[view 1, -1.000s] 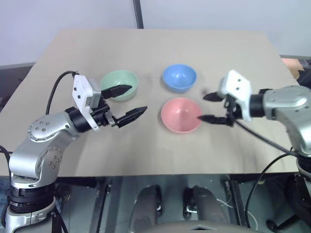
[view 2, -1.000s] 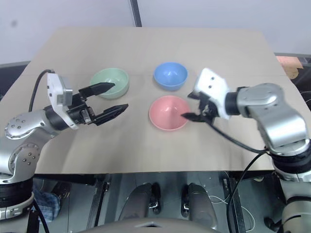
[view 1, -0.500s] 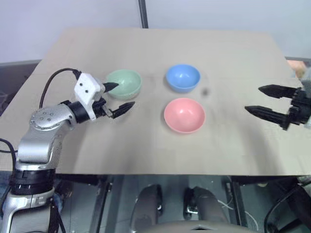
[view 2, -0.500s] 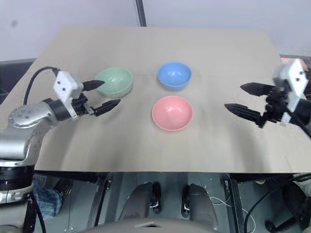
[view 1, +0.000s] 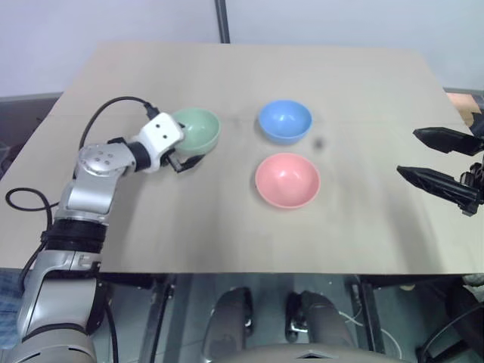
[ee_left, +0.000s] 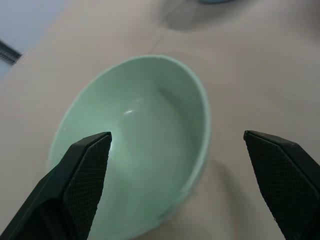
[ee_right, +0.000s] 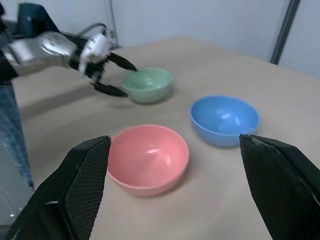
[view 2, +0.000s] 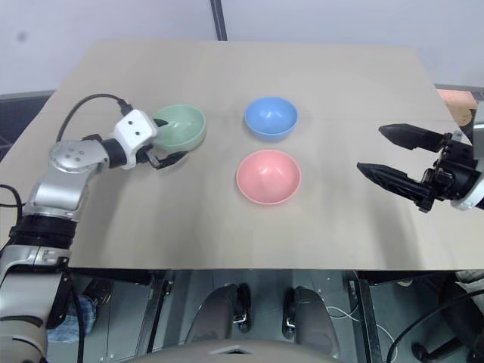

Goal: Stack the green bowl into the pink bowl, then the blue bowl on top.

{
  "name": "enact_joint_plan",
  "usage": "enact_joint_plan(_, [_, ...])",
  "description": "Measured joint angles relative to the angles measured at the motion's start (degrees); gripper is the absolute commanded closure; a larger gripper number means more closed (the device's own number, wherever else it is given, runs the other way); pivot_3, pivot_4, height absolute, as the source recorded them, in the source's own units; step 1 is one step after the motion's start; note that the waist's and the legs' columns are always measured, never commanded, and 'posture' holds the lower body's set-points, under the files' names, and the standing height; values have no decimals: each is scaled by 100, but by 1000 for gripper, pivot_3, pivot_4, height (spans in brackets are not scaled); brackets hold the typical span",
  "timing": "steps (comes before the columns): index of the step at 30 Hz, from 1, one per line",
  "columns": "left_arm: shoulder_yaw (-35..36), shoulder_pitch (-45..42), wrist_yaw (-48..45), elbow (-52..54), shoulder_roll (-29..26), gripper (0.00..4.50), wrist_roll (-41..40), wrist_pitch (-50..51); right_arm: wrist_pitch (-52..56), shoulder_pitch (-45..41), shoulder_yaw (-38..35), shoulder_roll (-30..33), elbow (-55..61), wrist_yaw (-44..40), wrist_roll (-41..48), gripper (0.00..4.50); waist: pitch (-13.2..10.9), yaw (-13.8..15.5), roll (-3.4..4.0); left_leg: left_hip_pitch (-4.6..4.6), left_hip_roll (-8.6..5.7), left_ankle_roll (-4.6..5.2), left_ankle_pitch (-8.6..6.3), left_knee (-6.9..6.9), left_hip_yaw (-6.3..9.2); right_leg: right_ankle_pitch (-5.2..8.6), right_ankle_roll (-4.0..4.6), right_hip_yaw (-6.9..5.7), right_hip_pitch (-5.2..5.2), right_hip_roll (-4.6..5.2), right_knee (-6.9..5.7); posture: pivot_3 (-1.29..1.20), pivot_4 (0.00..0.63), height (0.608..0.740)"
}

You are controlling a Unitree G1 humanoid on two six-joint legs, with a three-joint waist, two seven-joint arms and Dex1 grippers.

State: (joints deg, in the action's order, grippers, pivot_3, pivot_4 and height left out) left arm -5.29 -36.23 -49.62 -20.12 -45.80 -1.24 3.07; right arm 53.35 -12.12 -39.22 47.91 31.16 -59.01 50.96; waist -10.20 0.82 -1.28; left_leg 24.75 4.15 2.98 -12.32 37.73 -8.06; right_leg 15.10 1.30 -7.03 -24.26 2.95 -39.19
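Observation:
The green bowl (view 1: pixel 198 128) stands upright at the left of the tan table (view 1: pixel 227 242). My left gripper (view 1: pixel 184 144) is open and straddles its near rim, one finger over the inside (ee_left: pixel 82 172), the other outside (ee_left: pixel 280 172). The blue bowl (view 1: pixel 285 121) sits at the centre back, and the pink bowl (view 1: pixel 287 180) lies just in front of it; both are empty. My right gripper (view 1: pixel 408 153) hovers open near the table's right side, well away from the pink bowl, pointing toward the bowls (ee_right: pixel 147 157).
A small dark spot (view 1: pixel 321 141) on my left eye's lens shows to the right of the blue bowl. A grey pole (view 1: pixel 221 19) rises behind the far edge. An orange object (view 1: pixel 461 102) lies beyond the right edge. Bare table surrounds the bowls.
My left gripper moved forward until its fingers straddle the green bowl's rim. My right gripper drew back from the pink bowl to the right and opened wider.

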Motion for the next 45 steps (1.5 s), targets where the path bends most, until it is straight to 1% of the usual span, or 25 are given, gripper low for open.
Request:
enact_joint_plan(3, [-194, -125, -78, -347, 94, 0, 200, -192, -117, 111, -1, 71, 9, 105, 145, 37, 0, 0, 0, 0, 0, -1, 1, 0, 0, 0, 0, -1, 0, -2, 0, 0, 150, 740])
enact_joint_plan(7, [-215, -259, -201, -562, 154, 0, 323, -356, -257, 234, 1, 133, 10, 209, 253, 37, 0, -4, 0, 0, 1, -1, 1, 0, 0, 0, 0, 0, 0, -3, 0, 0, 150, 740])
enact_joint_plan(8, [-216, -285, -225, -597, 166, 256, 331, -368, -280, 256, 3, 140, 10, 217, 256, 12, 0, -2, 0, 0, 1, -2, 1, 0, 0, 0, 0, 0, 0, -3, -1, 0, 150, 740])
enact_joint_plan(11, [-217, -351, -345, -719, 185, 1284, 353, -464, -398, 351, 26, 174, 10, 247, 287, 0, 0, -2, -1, 0, 1, -1, 1, 1, 0, 0, 0, 0, 0, -3, -1, 0, 150, 740])
enact_joint_plan(12, [-217, -367, -384, -762, 185, 1839, 362, -498, -435, 383, 37, 199, 9, 262, 303, 0, 0, -3, -1, 0, 1, -2, 2, 1, 0, 0, 0, 0, 0, -3, -1, 0, 150, 740])
enact_joint_plan(15, [-214, -419, -429, -775, 203, 3294, 373, -516, -515, 447, 67, 260, 4, 271, 307, 0, 1, -2, -2, 0, 1, -2, 2, 2, 1, 0, 0, 0, 0, -3, -1, 0, 150, 740])
enact_joint_plan(16, [-213, -437, -442, -775, 206, 3474, 373, -516, -537, 451, 80, 264, 1, 272, 307, 0, 1, -1, -2, 0, 1, -2, 2, 2, 0, 0, 0, 0, 0, -3, -2, 0, 150, 740])
enact_joint_plan(17, [-211, -449, -451, -775, 208, 4131, 373, -516, -557, 453, 96, 270, 0, 272, 307, 0, 1, -1, -2, 0, 1, -2, 2, 3, 0, 0, -1, 0, 0, -3, -2, 0, 150, 740])
enact_joint_plan(18, [-211, -470, -492, -775, 211, 4350, 372, -516, -607, 459, 113, 285, -1, 273, 308, 0, 1, -1, -2, 0, 1, -2, 2, 3, 0, 0, -1, 0, 0, -3, -2, 0, 150, 740])
enact_joint_plan(19, [-211, -479, -515, -784, 212, 4431, 375, -505, -625, 459, 118, 295, -1, 276, 309, 0, 1, -2, -2, 0, 1, -2, 2, 3, 1, 0, -1, 0, 0, -3, -2, 0, 150, 740])
enact_joint_plan(25, [-215, -550, -618, -821, 223, 4431, 405, -584, -715, 490, 246, 322, -24, 310, 313, 0, 1, -1, -2, 0, 1, -2, 2, 7, 1, 0, -1, -1, 1, -5, -4, 0, 150, 740])
enact_joint_plan(26, [-241, -676, -648, -901, 240, 4431, 448, -666, -734, 494, 266, 340, -35, 308, 313, 0, 0, 1, -3, 2, 1, -2, 2, 10, 1, 0, 0, -2, 1, -5, -6, 0, 150, 740])
enact_joint_plan(27, [-304, -1227, -775, -1054, 335, 4431, 454, -927, -767, 479, 352, 381, -73, 306, 311, 0, -1, 34, -6, 9, 1, -1, 2, 27, 9, 0, -1, -11, 3, -5, -11, 0, 150, 740])
enact_joint_plan(28, [-305, -1271, -784, -1054, 347, 4431, 452, -947, -770, 477, 359, 381, -74, 306, 310, 0, -1, 42, -6, 9, 1, -1, 1, 33, 10, 0, -1, -11, 5, -5, -13, 0, 150, 740])
enact_joint_plan(30, [-304, -1629, -890, -1045, 459, 4431, 416, -1130, -802, 459, 422, 391, -81, 305, 310, 0, -1, 30, -5, 1, 0, 6, -3, 41, 9, 0, -1, -9, 18, -3, -13, 0, 150, 740])
enact_joint_plan(32, [-328, -1889, -1184, -997, 736, 4431, 208, -1232, -861, 446, 469, 416, -93, 315, 310, 0, 0, 16, -5, 1, 0, 8, -4, 45, 10, 0, -2, -9, 20, -3, -13, 0, 150, 740])
enact_joint_plan(33, [-380, -1952, -1465, -840, 981, 4431, -5, -1284, -873, 444, 479, 429, -93, 323, 314, 0, -1, 17, -5, 2, 1, 7, -4, 46, 11, 0, -2, -9, 20, -4, -14, 0, 150, 740])
enact_joint_plan(36, [-572, -1937, -2089, -358, 1264, 4431, -411, -1335, -894, 451, 501, 430, -91, 333, 314, 0, -1, 0, -5, 1, 2, 5, -3, 47, 10, -1, -1, -9, 20, -7, -17, 0, 150, 740])
enact_joint_plan(37, [-684, -1892, -2417, -41, 1317, 4431, -610, -1306, -900, 451, 503, 430, -89, 341, 314, 0, -1, -12, -5, -1, 2, 5, -2, 47, 8, -1, -1, -5, 20, -7, -18, 0, 150, 740])
enact_joint_plan(38, [-956, -1715, -3075, 702, 1390, 4431, -1003, -1273, -903, 452, 505, 430, -82, 371, 316, 0, 1, -27, -3, -9, 2, 3, -2, 47, 5, -2, 1, 1, 21, -7, -24, 0, 150, 740])
enact_joint_plan(41, [-1164, -1497, -3593, 1178, 1321, 4431, -1226, -1255, -903, 451, 508, 431, -73, 405, 332, 0, 2, -44, 1, -18, 6, -1, 1, 47, 5, 0, 0, 5, 22, -16, -32, 0, 150, 740])
enact_joint_plan(44, [-1431, -1273, -4143, 1516, 1064, 4431, -1297, -1254, -902, 451, 504, 470, -71, 447, 363, 0, 1, -32, 2, -23, 7, -4, 3, 53, 10, 2, 1, 3, 22, -17, -53, 0, 150, 740])
enact_joint_plan(45, [-1480, -1272, -4202, 1532, 1017, 4431, -1304, -1263, -903, 452, 503, 475, -65, 448, 374, 0, 1, -14, 2, -23, 7, -3, 2, 56, 13, 2, 1, 1, 23, -16, -54, 0, 150, 740])
